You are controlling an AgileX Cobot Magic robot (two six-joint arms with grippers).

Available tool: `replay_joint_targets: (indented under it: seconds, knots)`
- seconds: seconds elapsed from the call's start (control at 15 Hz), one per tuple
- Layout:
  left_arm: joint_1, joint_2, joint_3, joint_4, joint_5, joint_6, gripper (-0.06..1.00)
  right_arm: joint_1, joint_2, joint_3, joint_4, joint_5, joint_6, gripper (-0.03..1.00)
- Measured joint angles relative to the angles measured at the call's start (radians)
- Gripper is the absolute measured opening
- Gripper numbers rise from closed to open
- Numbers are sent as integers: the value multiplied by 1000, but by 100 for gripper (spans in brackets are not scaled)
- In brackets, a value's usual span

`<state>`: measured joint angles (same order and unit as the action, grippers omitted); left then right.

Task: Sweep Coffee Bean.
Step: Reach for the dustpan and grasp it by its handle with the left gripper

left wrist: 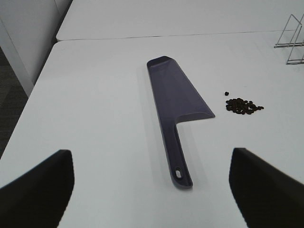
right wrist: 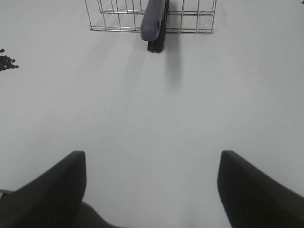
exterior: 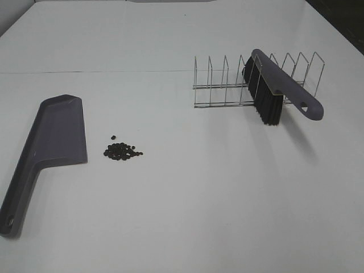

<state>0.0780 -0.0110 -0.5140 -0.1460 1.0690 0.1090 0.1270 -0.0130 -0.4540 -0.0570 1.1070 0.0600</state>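
High view: the small cluster of dark brown oval coffee beans (exterior: 122, 151) lies just beside the grey plastic dustpan (exterior: 57, 133), nearer the left arm. Left wrist: the left gripper (left wrist: 149, 152) gapes empty, and the pan's handle runs lengthwise toward it. Right wrist: the right gripper (right wrist: 151, 153) gapes empty, with the grey black-bristled brush (right wrist: 154, 23) straight ahead.

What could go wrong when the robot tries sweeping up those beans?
The brush leans in the slots of the wire rack; lifting it could snag and drag the rack. The coffee beans lie loose beside the dustpan, one apart from the pile, so a hard stroke might scatter them. The dustpan lies unheld, so it may slide.
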Motion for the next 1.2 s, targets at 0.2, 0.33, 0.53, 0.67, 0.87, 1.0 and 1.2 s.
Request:
replay_joint_targets:
  seconds: [0.2, 0.33, 0.53, 0.67, 0.87, 1.0, 1.2]
  knots:
    - [0, 0, 0, 0, 0, 0, 81, 0, 0, 0, 0, 0, 0, 72]
    - [0, 0, 0, 0, 0, 0, 81, 0, 0, 0, 0, 0, 0, 72]
    - [0, 0, 0, 0, 0, 0, 81, 0, 0, 0, 0, 0, 0, 72]
    - [0, 0, 0, 0, 0, 0, 81, 0, 0, 0, 0, 0, 0, 72]
    - [0, 0, 0, 0, 0, 0, 81, 0, 0, 0, 0, 0, 0, 72]
    - [0, 0, 0, 0, 0, 0, 81, 0, 0, 0, 0, 0, 0, 72]
    - [0, 0, 0, 0, 0, 0, 81, 0, 0, 0, 0, 0, 0, 72]
